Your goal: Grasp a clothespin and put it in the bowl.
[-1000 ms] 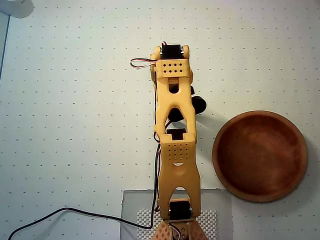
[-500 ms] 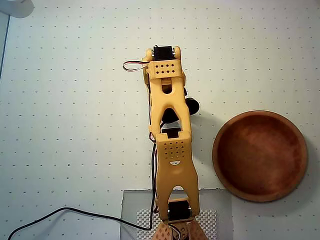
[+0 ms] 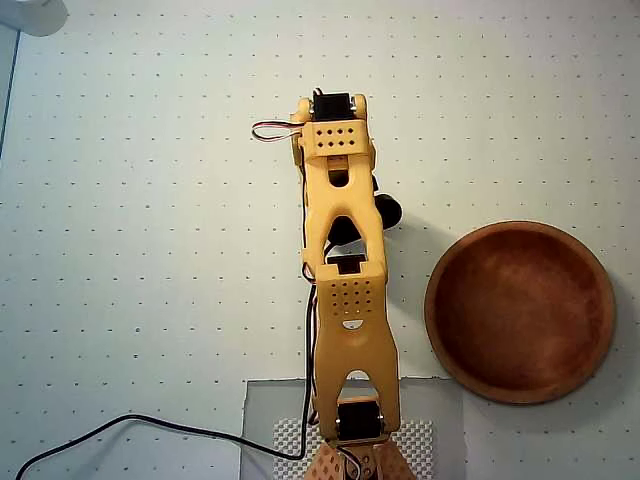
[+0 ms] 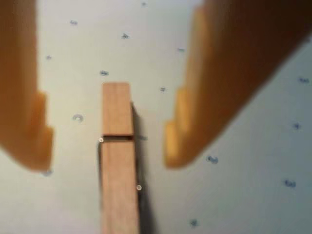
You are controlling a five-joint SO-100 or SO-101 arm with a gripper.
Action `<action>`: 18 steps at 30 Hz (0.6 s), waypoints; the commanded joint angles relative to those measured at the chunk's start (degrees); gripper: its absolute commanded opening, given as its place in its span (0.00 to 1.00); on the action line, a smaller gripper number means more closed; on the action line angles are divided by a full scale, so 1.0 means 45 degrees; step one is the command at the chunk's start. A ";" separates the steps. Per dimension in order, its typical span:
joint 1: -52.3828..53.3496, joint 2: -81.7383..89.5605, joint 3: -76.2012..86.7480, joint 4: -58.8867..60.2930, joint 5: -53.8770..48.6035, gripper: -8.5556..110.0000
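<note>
In the wrist view a light tan wooden clothespin point(image 4: 117, 161) lies flat on the white dotted table, running from the bottom edge up the middle. My gripper point(image 4: 108, 148) stands open around it, one orange finger point(image 4: 29, 122) to its left and the other point(image 4: 195, 117) to its right, neither touching it. In the overhead view the orange arm point(image 3: 345, 290) hides both the gripper and the clothespin beneath it. The reddish-brown wooden bowl point(image 3: 520, 312) sits to the right of the arm, with nothing seen inside.
A black cable point(image 3: 150, 430) trails off to the lower left from the arm's base, which stands on a grey mat point(image 3: 262, 420). A pale object point(image 3: 32, 14) sits at the top left corner of the dotted table.
The arm's far end swung slightly left, then came back a little to the right and stayed at about the same reach. The bowl has not moved.
</note>
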 commanded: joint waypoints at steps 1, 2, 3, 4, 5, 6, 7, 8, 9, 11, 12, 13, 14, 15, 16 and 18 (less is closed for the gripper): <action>0.0137 0.0430 -0.0840 -0.0176 0.0059 0.20; 0.0156 0.0430 -0.0840 -0.0176 0.0059 0.20; 0.0137 0.0430 -0.0859 -0.0176 0.0059 0.20; 0.0117 0.0410 -0.0977 -0.0195 0.0059 0.20; 0.0098 0.0371 -0.1172 -0.0195 0.0059 0.20; 0.0098 0.0332 -0.1367 -0.0195 0.0059 0.20; 0.0098 0.0234 -0.1582 -0.0195 0.0059 0.20; 0.0098 0.0098 -0.1816 -0.0195 0.0059 0.20; 0.0098 -0.0098 -0.2070 -0.0176 0.0059 0.20; 0.0059 -0.0605 -0.2539 -0.0098 0.0059 0.20; 0.0059 -0.0703 -0.2637 -0.0078 0.0059 0.20; 0.0039 -0.0801 -0.2734 -0.0078 0.0059 0.20; 0.0039 -0.0898 -0.2813 -0.0059 0.0059 0.20; 0.0020 -0.0996 -0.2871 -0.0059 0.0059 0.20; -0.0020 -0.1016 -0.2891 -0.0059 0.0059 0.20; -0.0156 -0.1094 -0.2891 -0.0059 0.0059 0.20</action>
